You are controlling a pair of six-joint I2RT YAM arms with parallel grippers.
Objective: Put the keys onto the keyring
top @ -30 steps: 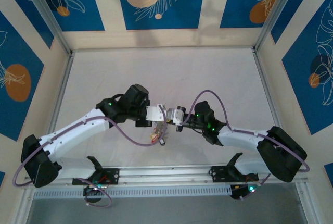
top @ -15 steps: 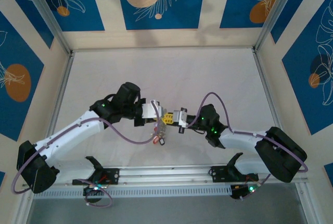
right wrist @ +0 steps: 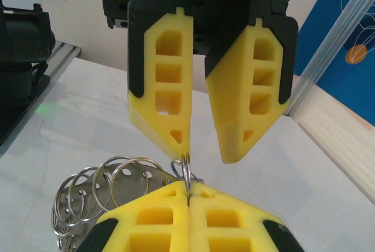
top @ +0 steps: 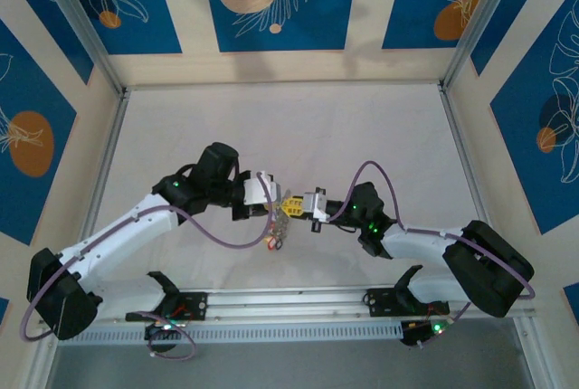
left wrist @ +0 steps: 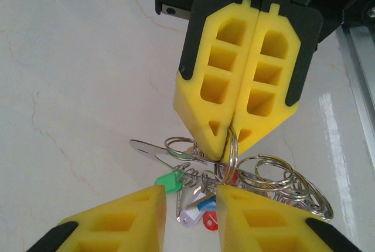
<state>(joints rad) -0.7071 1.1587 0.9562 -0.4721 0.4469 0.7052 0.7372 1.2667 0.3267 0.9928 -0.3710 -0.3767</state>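
Observation:
My right gripper [right wrist: 188, 186] is shut on the keyring [right wrist: 186, 167], a thin steel ring standing upright between its yellow pads. The bunch hangs under that ring: keys with green [left wrist: 167, 180], white [left wrist: 193, 211], blue [left wrist: 212, 203] and red [left wrist: 210, 222] tags, plus several loose steel rings [left wrist: 275, 176]. My left gripper [left wrist: 190, 196] faces it tip to tip, open, one fingertip at the held ring. In the top view the left gripper [top: 281, 200] and the right gripper [top: 298, 203] meet at mid-table, and the keys [top: 276, 233] dangle below them.
A flat perforated metal tag with rings [right wrist: 117, 184] hangs at the left of the bunch. Purple cables [top: 222, 237] loop off both arms. The aluminium rail [top: 289, 303] runs along the near edge of the pale table [top: 289, 136].
The left arm has drawn back to the left and the two wrists have come apart, so yellow fingers now show between them. The bunch still hangs at the same spot.

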